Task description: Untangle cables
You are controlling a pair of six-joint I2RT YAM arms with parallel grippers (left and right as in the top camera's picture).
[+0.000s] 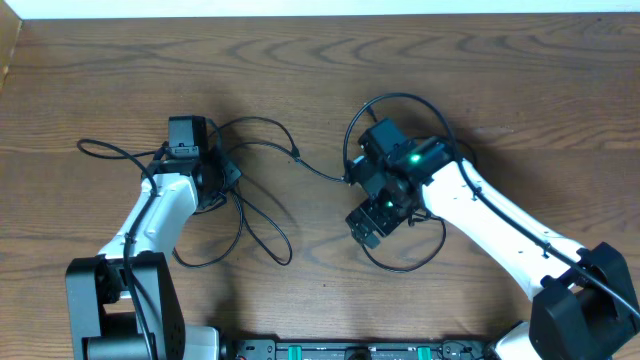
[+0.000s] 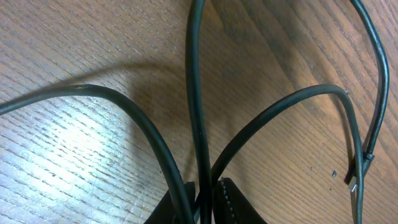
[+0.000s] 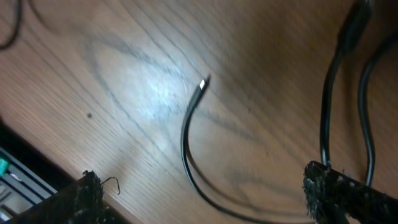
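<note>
Thin black cables [image 1: 262, 222] lie in loops across the wooden table [image 1: 500, 70], one strand [image 1: 318, 170] running between the two arms. My left gripper [image 1: 218, 178] is shut on a bundle of three black cable strands [image 2: 198, 93] that fan out from between its fingers [image 2: 231, 202]; a small plug end [image 2: 354, 185] lies to the right of them. My right gripper [image 1: 373, 218] stands wide open just above the table. Between its fingers [image 3: 81, 199] a thin black cable [image 3: 185, 149] with a metal plug tip [image 3: 203, 83] lies loose on the wood, touching neither finger. No white cable shows.
More black loops [image 1: 400, 100] lie beside the right finger [image 3: 339, 193] and around the right wrist. A dark equipment rail [image 1: 340, 350] runs along the table's front edge. The left arm's base [image 1: 110, 300] and the right arm's base [image 1: 580, 300] stand at the front corners.
</note>
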